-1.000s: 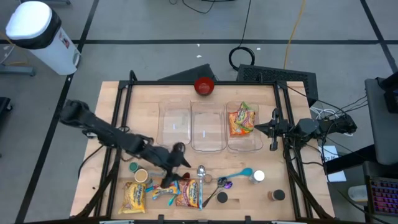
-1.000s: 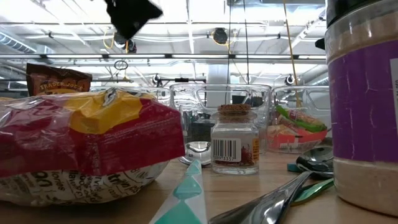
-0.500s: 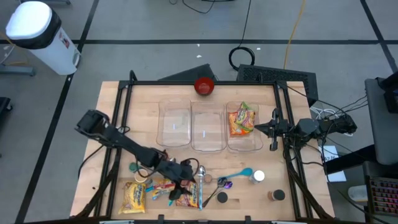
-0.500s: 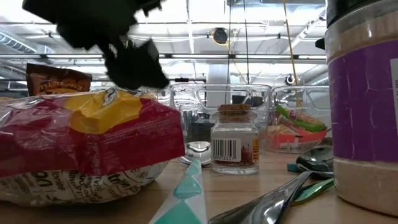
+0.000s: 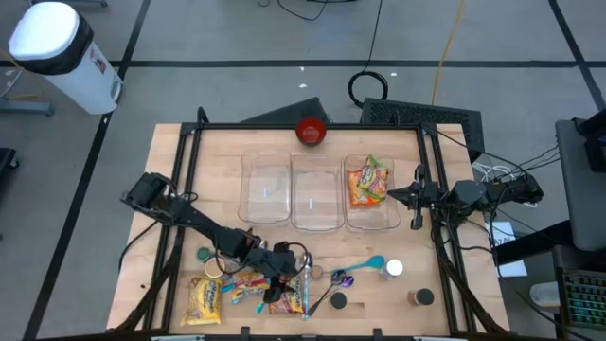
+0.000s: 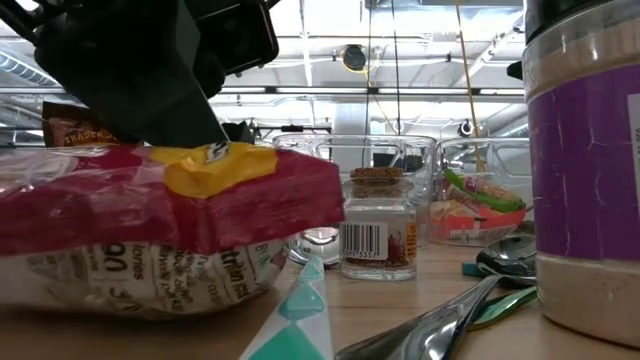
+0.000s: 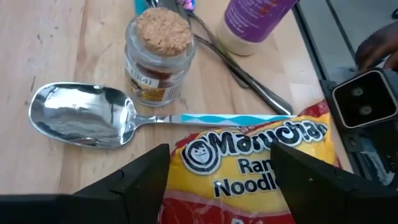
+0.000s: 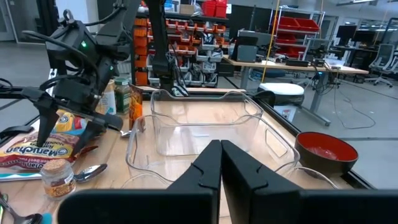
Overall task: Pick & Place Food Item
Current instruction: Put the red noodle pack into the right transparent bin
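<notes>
1. Near the front edge of the wooden counter (image 5: 170, 199), the left hand (image 5: 281, 284) has come down onto the red and yellow ramen noodle packet (image 7: 249, 171), its two fingers (image 7: 146, 171) spread open on either side of the packet's top end, not yet closed on it.
2. A second ago that hand hung higher and further back; now the low view shows the packet (image 6: 170, 225) pressed and shifted, so a grasp looks imminent.
3. Just beside the packet lie a steel spoon with a teal patterned handle (image 7: 81, 118) and a small cork-stoppered glass spice jar (image 7: 155, 53).
4. At the counter's right side the right hand (image 5: 417, 197) stays closed and empty, waiting beside the clear plastic bin (image 5: 393, 223) that already holds another noodle packet (image 5: 367, 182).
</notes>
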Available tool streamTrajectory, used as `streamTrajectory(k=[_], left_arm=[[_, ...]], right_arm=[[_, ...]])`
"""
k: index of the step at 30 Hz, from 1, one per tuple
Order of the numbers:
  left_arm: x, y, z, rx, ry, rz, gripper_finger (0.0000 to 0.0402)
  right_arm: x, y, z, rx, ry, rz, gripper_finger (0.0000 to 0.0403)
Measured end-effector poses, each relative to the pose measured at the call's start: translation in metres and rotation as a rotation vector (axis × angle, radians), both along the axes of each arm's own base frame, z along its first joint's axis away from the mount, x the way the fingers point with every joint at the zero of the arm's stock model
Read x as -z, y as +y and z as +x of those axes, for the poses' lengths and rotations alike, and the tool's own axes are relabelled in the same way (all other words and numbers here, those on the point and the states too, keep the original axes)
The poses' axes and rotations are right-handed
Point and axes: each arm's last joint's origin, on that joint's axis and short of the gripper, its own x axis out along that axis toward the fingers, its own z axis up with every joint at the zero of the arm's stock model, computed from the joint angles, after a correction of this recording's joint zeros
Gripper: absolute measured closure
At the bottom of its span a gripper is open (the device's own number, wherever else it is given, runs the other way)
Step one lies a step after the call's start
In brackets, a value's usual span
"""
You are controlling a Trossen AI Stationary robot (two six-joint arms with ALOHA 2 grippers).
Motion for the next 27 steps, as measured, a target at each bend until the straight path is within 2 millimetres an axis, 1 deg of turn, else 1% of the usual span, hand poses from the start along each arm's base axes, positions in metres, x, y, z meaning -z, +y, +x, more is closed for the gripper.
streamTrajectory(k=[4,6,17,27], left_arm=[[0.0006,0.0004,-0.0003,-0.010,0.002,0.012,0.0121],[0.0009,0.0008,-0.0006,-0.012,0.007,0.015,0.0135],[0.0011,0.0011,-0.0007,-0.018,0.008,0.022,0.0276],[0.0005,0.0042,0.0014,-0.009,-0.008,0.037,0.0356]], right_arm=[[0.0000,0.0000,0.0000,0.000,0.000,0.000,0.0403],[0.0000,0.0000,0.0000,0.000,0.000,0.000,0.0403],[0.0000,0.0000,0.0000,0.000,0.000,0.000,0.0403],[0.0000,0.0000,0.0000,0.000,0.000,0.000,0.0403]])
